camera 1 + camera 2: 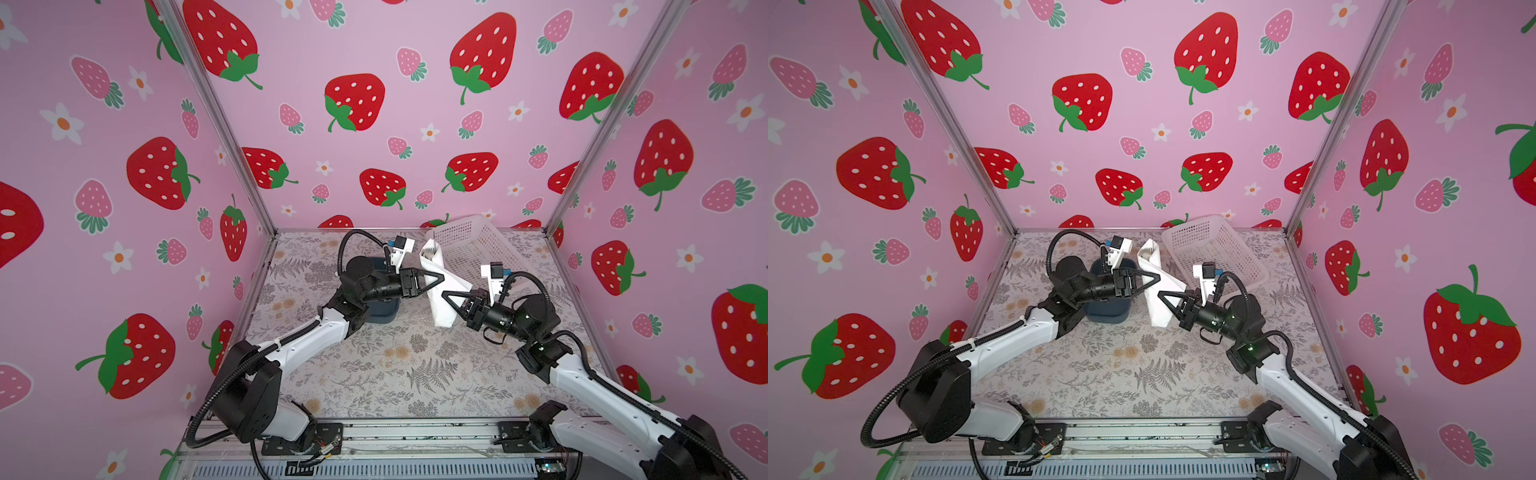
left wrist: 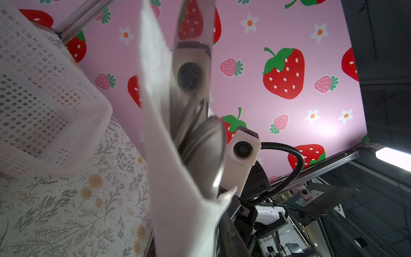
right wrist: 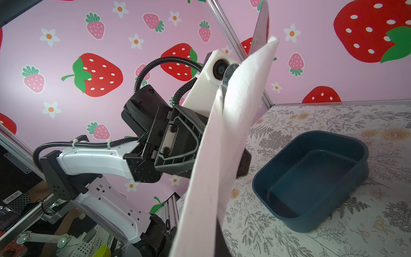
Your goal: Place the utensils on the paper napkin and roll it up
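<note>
The paper napkin point(image 1: 442, 313) point(image 1: 1158, 309) is wrapped lengthwise around the utensils point(image 2: 200, 138) and is held tilted in the air above the counter point(image 1: 395, 365). It is pinched near its middle by the left jaws. Lower down it is pinched by the right jaws, which are pressed tight on it from the opposite side. A knife blade point(image 3: 261, 24) and a spoon bowl point(image 2: 206, 155) are seen in its open upper fold. The counter is covered in a grey floral print. A blue tub point(image 1: 1106, 315) is set below the left arm, and a white perforated basket point(image 1: 469, 243) behind the roll. The cell is enclosed by pink strawberry-printed walls point(image 1: 374, 104).
</note>
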`<state>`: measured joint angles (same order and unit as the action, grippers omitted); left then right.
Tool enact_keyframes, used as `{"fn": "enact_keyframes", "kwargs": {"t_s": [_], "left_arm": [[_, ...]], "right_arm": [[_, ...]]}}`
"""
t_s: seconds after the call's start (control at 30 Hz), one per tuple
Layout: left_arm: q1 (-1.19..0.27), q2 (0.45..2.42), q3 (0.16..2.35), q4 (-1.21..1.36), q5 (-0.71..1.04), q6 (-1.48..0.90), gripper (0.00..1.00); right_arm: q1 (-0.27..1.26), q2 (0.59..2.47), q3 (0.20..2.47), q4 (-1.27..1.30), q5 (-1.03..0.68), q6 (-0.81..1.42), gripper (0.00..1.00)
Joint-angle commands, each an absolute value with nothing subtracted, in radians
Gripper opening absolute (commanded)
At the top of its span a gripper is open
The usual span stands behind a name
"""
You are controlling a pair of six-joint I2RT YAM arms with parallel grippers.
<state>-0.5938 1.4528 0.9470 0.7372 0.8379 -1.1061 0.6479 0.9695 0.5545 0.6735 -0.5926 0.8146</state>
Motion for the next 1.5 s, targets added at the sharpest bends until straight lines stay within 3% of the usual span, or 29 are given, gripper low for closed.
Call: {"fn": "enact_keyframes", "kwargs": {"t_s": [0.0,0.5,0.8,1.23,1.3,1.47], "left_arm": [[-0.596,1.436,0.960,0.811,0.837,-1.124,0.29],[-0.597,1.433,0.962,0.815,0.828,-1.131,0.18],[-0.597,1.430,0.962,0.808,0.818,-1.127,0.18],[-0.597,1.424,0.962,0.801,0.815,-1.120,0.16],[-0.597,1.422,0.962,0.801,0.815,-1.120,0.16],[-0.596,1.422,0.963,0.799,0.813,-1.121,0.16]], "right_arm": [[0.653,0.960,0.571,0.726,-0.579,0.819,0.06],[0.653,0.967,0.569,0.725,-0.572,0.828,0.07],[0.652,0.962,0.572,0.702,-0.563,0.826,0.11],[0.640,0.926,0.578,0.635,-0.522,0.835,0.25],[0.634,0.923,0.580,0.632,-0.516,0.848,0.32],[0.618,0.919,0.576,0.632,-0.492,0.894,0.33]]}}
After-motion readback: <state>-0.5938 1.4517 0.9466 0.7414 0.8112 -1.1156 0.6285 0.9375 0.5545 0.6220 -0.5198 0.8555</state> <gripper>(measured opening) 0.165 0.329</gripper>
